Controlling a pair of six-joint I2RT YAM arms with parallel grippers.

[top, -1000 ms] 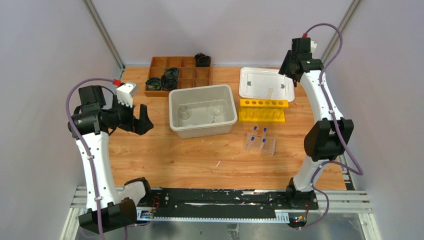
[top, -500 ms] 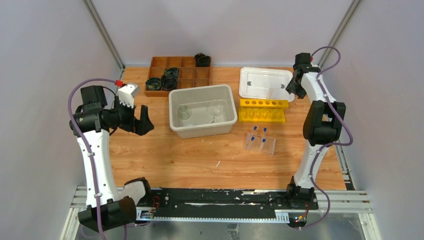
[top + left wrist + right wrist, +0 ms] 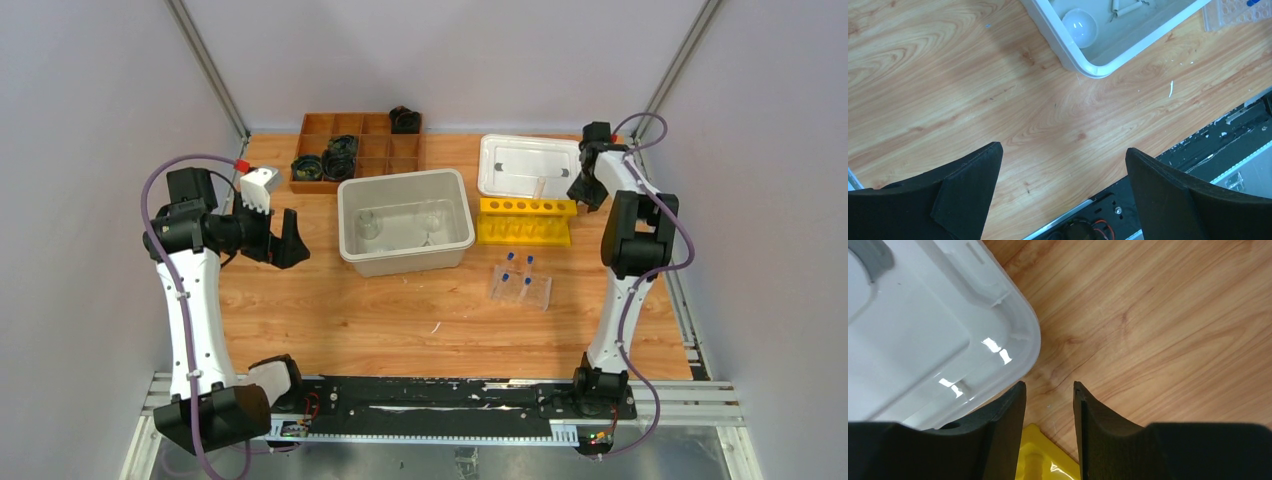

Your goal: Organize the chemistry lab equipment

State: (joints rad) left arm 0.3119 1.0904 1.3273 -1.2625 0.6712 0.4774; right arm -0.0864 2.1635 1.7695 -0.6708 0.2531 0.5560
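Observation:
A white bin (image 3: 455,205) in the middle of the table holds two small clear or pale items (image 3: 367,225). In the left wrist view its corner (image 3: 1088,67) shows, with a white dome (image 3: 1079,27) inside. The yellow rack (image 3: 525,222) lies right of the bin. A clear rack (image 3: 522,287) with blue-capped tubes stands in front of it. My left gripper (image 3: 285,240) is open and empty above bare table left of the bin (image 3: 1063,150). My right gripper (image 3: 585,190) hangs at the bin lid's right edge, slightly open and empty (image 3: 1049,385), above the yellow rack's corner (image 3: 1048,457).
The white bin lid (image 3: 528,163) lies at the back right, with a thin pale tube standing in the yellow rack in front of it; it also shows in the right wrist view (image 3: 923,330). A brown divided tray (image 3: 355,148) with black coils stands at the back. The black base rail (image 3: 1198,150) runs along the near edge.
My right arm has folded down and its gripper has dropped to the lid's right edge by the yellow rack. My left arm has barely moved.

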